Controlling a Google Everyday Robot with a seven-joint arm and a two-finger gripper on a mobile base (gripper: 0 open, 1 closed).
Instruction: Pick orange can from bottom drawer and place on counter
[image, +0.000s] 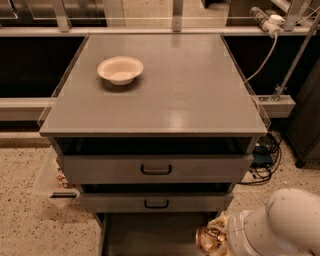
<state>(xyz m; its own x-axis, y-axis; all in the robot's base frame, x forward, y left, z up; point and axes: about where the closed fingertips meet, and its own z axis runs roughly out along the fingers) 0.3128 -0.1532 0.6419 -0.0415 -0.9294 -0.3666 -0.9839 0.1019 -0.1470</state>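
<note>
The orange can (207, 239), shiny copper with a silver rim, is at the bottom right, above the right side of the open bottom drawer (150, 234). My gripper (219, 234) is at the end of the white arm (282, 224), which comes in from the lower right. It is shut on the can, and the can hides most of the fingers. The drawer's dark flat floor shows to the left of the can. The counter (170, 105) is the broad grey top above.
A white bowl (120, 70) sits on the counter's back left. Two grey drawers with black handles (156, 170) (156, 203) stick out slightly above the bottom drawer. A clear plastic bin (52, 182) is on the floor at the left. Cables and a power strip (262, 155) are at the right.
</note>
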